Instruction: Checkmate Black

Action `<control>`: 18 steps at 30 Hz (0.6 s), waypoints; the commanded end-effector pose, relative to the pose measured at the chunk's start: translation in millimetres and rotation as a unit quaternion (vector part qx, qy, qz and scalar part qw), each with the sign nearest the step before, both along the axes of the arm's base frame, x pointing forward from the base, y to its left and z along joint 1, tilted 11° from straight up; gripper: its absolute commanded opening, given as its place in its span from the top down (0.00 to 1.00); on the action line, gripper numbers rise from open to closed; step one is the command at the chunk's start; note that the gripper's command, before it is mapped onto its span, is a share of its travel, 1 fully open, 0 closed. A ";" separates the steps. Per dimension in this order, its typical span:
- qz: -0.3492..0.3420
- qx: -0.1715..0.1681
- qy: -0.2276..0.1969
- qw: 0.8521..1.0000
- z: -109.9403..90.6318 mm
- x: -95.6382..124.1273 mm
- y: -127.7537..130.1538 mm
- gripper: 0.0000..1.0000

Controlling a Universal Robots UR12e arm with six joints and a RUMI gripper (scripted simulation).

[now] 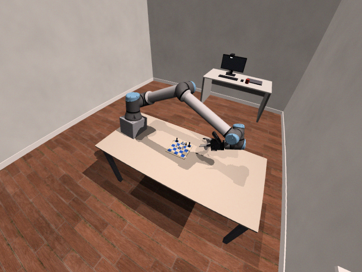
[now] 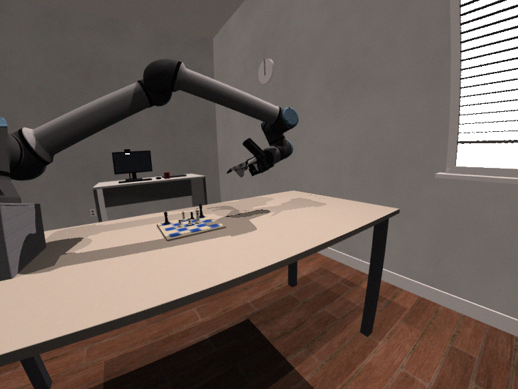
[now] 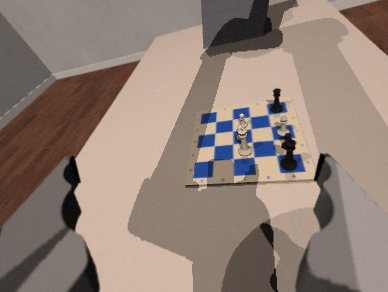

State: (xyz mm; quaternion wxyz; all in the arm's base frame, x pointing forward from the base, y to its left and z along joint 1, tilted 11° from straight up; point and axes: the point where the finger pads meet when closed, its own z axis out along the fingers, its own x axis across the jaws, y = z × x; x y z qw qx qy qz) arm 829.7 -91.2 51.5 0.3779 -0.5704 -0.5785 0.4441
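Note:
The chessboard (image 1: 180,154) (image 2: 196,233) (image 3: 250,179) lies on the table with several upright pieces. A tall black piece (image 1: 189,145) (image 2: 201,211) (image 3: 289,159) stands near the board edge nearest the gripper. Another black piece (image 1: 177,140) (image 2: 166,218) (image 3: 276,102) stands at the corner towards the arm's base. A small black piece (image 1: 185,144) (image 2: 191,215) is near the tall one. A white piece (image 2: 197,216) (image 3: 245,147) stands mid-board with other white pieces behind it; one white piece (image 3: 283,125) stands nearer the black ones. Edge labels are unreadable. My gripper (image 1: 202,141) (image 2: 233,172) (image 3: 196,156) is open, empty, above and beside the board.
The table (image 1: 157,164) (image 2: 259,242) (image 3: 125,125) carries the arm's grey base (image 1: 132,127) (image 2: 20,234) (image 3: 225,22) beyond the board. A separate desk (image 1: 210,74) (image 2: 196,180) with a monitor (image 1: 233,63) (image 2: 132,162) and red mug (image 1: 247,81) (image 2: 166,174) stands behind.

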 end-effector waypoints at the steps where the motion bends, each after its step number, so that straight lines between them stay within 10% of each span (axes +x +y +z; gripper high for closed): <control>1: -0.022 0.063 0.031 0.997 -58.1 3.7 17.8 0.00; 18: -0.050 0.134 0.063 0.988 -135.9 -0.4 43.9 0.00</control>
